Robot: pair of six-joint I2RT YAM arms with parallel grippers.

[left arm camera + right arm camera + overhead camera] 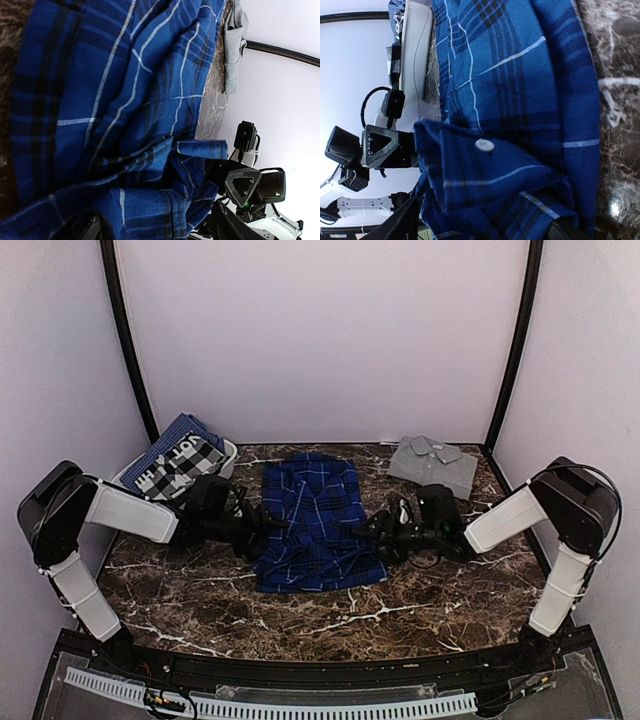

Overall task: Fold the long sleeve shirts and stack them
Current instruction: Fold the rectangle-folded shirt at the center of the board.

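The royal-blue and black plaid shirt [315,525] lies partly folded at the table's middle, collar toward the back. The plain grey shirt [433,462] lies folded at the back right; it also shows in the left wrist view [234,35]. My left gripper [262,525] is at the plaid shirt's left edge and my right gripper [378,532] at its right edge, facing each other. In the left wrist view, bunched plaid cloth [150,200] fills my left gripper [155,225]. In the right wrist view, a plaid fold with a white button [484,145] fills my right gripper [485,225].
A white basket [228,452] with black-and-white checked and blue cloth stands at the back left; it also shows in the right wrist view [415,50]. The dark marble table [450,590] is walled on three sides by white panels with black corner posts.
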